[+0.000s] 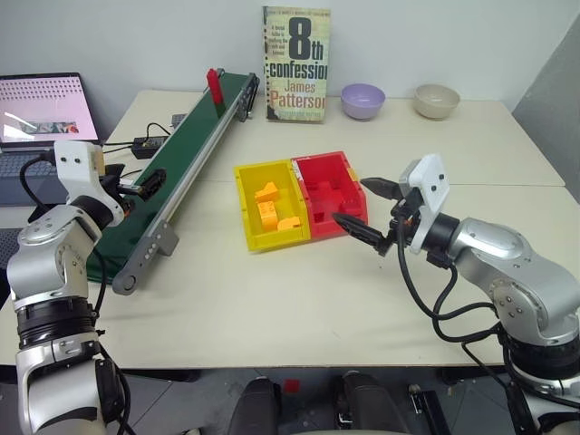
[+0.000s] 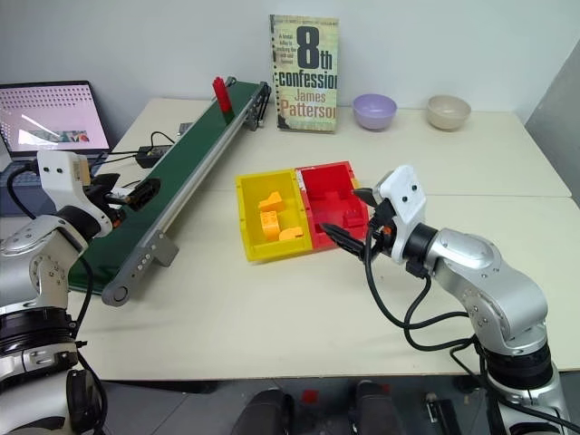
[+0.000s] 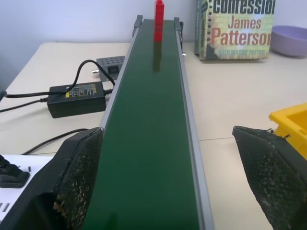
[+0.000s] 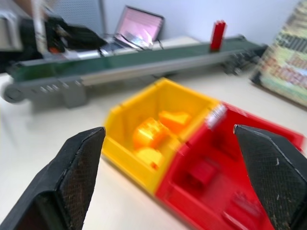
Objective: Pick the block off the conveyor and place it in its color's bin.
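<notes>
Two grippers stand wide open and empty: the left gripper (image 1: 145, 184) over the near part of the conveyor (image 1: 186, 154), the right gripper (image 1: 362, 210) just beside the red bin (image 1: 328, 195), on the side away from the conveyor. Farther along, the red block (image 1: 215, 88) stands upright near the conveyor's far end, well apart from the bin.

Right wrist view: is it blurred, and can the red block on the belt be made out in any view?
Right wrist view: blurred, bins smeared. Left wrist view: sharp, red block upright at the conveyor's far end. Left eye view: evenly lit, no glare.
</notes>
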{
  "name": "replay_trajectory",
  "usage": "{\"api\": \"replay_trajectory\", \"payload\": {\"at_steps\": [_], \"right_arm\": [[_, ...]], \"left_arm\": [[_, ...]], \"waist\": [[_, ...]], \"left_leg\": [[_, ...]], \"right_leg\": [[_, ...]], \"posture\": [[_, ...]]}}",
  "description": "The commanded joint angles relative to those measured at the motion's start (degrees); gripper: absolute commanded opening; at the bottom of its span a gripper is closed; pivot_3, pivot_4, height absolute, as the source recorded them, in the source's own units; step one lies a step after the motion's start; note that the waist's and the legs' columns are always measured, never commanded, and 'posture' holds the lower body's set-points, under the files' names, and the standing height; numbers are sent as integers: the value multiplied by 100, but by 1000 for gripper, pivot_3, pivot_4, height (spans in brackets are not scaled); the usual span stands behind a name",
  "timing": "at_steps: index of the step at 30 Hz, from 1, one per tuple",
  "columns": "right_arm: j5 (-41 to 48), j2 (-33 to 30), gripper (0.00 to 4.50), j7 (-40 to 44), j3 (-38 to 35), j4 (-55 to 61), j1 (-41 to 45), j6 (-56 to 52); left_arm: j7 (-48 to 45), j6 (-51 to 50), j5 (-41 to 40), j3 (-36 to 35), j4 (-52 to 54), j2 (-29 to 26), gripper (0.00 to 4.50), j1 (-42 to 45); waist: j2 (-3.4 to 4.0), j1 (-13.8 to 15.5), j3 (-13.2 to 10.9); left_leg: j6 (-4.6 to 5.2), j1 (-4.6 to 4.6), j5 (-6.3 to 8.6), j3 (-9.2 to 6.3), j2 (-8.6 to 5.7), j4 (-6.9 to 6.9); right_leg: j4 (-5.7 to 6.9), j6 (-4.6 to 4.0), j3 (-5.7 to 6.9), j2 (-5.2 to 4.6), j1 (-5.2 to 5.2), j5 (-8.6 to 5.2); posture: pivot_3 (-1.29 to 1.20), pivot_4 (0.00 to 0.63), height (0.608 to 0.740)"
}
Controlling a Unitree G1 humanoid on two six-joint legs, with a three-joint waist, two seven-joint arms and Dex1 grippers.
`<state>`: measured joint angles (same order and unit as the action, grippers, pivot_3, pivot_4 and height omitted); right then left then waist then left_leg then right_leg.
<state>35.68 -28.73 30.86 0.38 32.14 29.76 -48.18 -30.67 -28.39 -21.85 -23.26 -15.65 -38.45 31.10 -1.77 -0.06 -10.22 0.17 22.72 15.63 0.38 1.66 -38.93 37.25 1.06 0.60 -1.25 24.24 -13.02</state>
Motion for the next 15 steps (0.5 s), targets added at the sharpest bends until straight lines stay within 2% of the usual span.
{"api": "replay_trajectory", "payload": {"at_steps": [1,8,15], "right_arm": [[262,53,4500,361,-64,-143,372,221],[208,-20,4500,714,121,-349,545,377],[204,0,4500,651,108,-232,447,384]], "left_arm": [[-6,115,-126,-73,105,-15,4488,185],[-65,188,-54,71,-101,-57,4488,380],[-117,186,-23,112,-118,-98,4488,378]], "waist": [[0,2,0],[0,0,0],[0,-3,0]], "left_leg": [[0,1,0,-1,0,0],[0,4,0,0,-2,0],[0,3,0,-1,-1,1]], "right_leg": [[-1,0,0,0,0,0],[-4,-1,0,-1,1,0],[0,-1,1,-2,2,1]], "posture": [[0,150,740],[0,150,740],[0,150,740]]}}
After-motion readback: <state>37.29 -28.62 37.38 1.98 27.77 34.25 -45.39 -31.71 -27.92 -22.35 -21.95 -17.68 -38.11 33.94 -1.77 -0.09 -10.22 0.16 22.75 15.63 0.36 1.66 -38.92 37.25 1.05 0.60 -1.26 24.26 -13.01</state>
